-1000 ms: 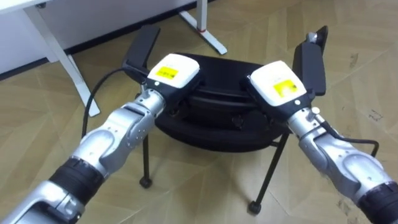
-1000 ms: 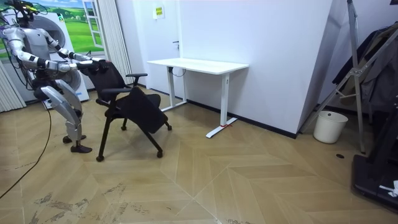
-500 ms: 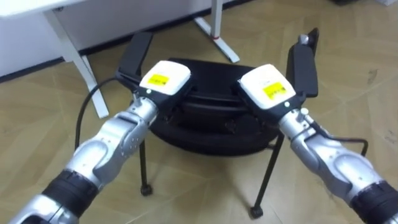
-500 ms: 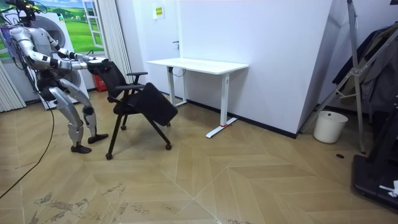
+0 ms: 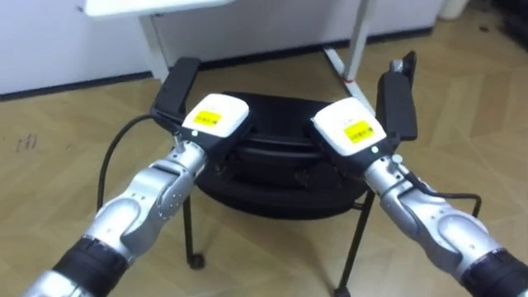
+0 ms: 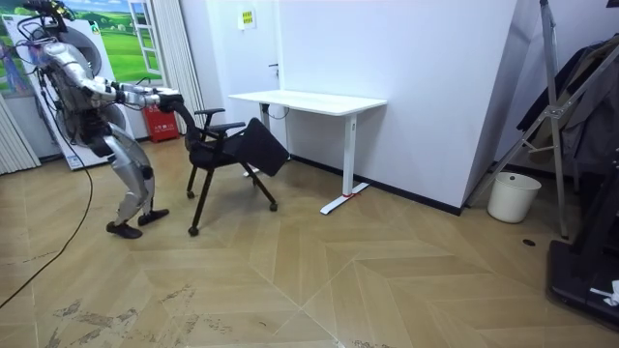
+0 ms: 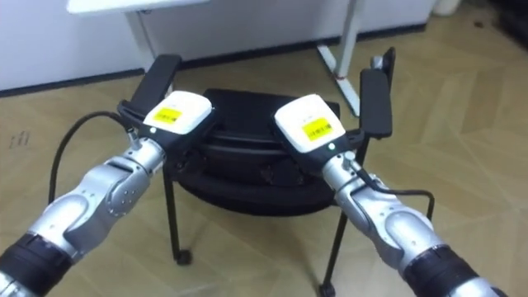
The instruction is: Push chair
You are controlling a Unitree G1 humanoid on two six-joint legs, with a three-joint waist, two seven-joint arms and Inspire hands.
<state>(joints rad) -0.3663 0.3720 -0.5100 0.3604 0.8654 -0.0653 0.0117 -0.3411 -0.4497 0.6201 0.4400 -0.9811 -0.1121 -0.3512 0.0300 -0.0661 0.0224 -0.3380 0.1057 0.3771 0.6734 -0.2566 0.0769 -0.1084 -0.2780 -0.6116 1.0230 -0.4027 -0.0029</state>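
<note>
A black office chair [image 5: 280, 177] with two armrests stands right in front of me, its back toward me. My left hand [image 5: 213, 120] rests on the top edge of the backrest near the left armrest [image 5: 175, 82]. My right hand [image 5: 351, 136] rests on the same edge beside the right armrest [image 5: 396, 103]. In the room view I lean forward at the room view's left, arms stretched to the chair [image 6: 237, 150], which is tilted toward the white desk [image 6: 309, 100].
The desk's legs [image 5: 355, 49] and its floor foot stand just beyond the chair. A white bin [image 6: 513, 196] and a dark rack [image 6: 556, 116] are at the room view's right. A red object [image 6: 164, 124] and a curtain sit behind me.
I have stepped forward and the chair has moved toward the desk, to the room view's right. Both hands have stayed on the backrest.
</note>
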